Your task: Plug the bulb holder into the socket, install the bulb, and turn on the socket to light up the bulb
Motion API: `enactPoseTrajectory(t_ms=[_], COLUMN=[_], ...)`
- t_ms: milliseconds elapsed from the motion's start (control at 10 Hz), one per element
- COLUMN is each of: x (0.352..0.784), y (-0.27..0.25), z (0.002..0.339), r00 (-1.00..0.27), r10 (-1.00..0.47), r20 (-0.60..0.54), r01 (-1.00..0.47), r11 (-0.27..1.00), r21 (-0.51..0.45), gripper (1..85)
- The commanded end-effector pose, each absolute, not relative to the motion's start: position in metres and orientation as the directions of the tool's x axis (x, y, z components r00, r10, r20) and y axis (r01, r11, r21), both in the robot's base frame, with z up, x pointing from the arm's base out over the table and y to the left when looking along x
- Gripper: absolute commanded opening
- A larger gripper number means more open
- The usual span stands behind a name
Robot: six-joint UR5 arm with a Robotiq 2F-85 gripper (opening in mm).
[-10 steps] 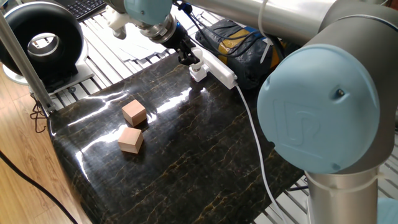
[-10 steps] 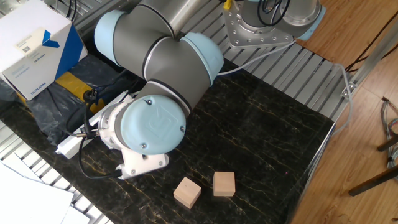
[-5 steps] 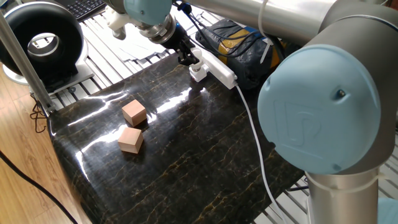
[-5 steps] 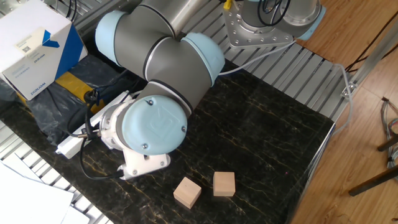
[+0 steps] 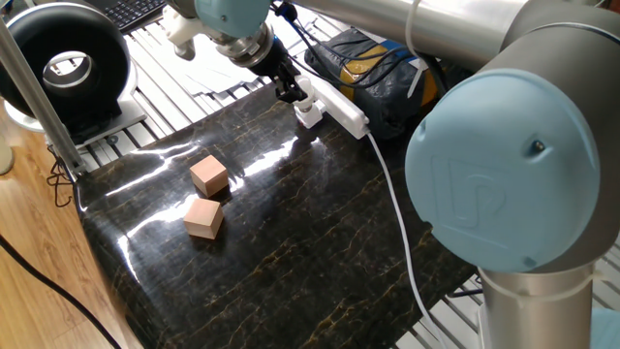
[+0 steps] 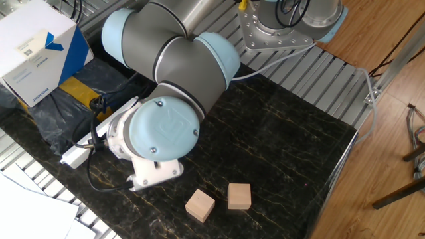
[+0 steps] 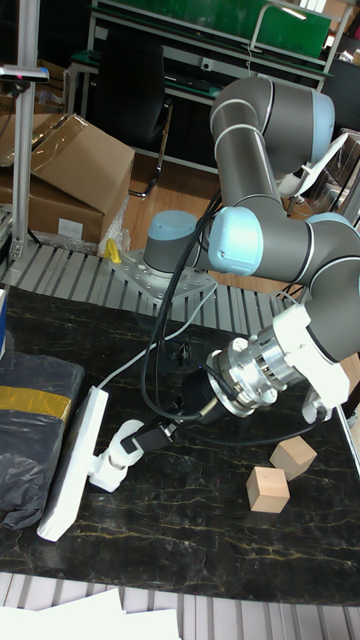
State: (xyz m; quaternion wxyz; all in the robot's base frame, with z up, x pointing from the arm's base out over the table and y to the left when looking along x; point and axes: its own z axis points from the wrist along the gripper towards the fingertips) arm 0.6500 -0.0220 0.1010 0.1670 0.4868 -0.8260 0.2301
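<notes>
arm reaches low, gripper [image 7: 150, 433] tilted at the bulb holder [image 7: 108, 469].

We are seeing bright, even indoor lighting in all three views. In one fixed view the glossy dark worktop [image 5: 291, 242] is throwing white glare streaks from about 9 o'clock toward 12 o'clock, running past the two wooden blocks [image 5: 206, 197], which are casting only faint, short shadows. The arm's big blue joint cap [image 5: 504, 184] at 3 o'clock is looming oversized and slightly soft. In the other fixed view the worktop is reflecting far less, and the white box [image 6: 36, 50] at 10 o'clock is looking nearly overexposed. The tall fixed view is staying sharp up close, while the background at 12 o'clock is dimmer.
</notes>
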Motion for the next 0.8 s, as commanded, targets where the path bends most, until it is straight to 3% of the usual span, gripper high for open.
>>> enactPoseTrajectory(t_ms=[0,200,700], x=[0.6521,0.652,0.6541], y=[-0.0142,-0.0111,-0.0044], z=[0.0965,0.0958,0.0953], r00=[-0.466,-0.458,-0.427], r10=[-0.751,-0.762,-0.794], r20=[0.467,0.458,0.434], r01=[-0.884,-0.888,-0.904], r11=[0.421,0.416,0.39], r21=[-0.204,-0.196,-0.176], gripper=[18.3,18.3,27.3])
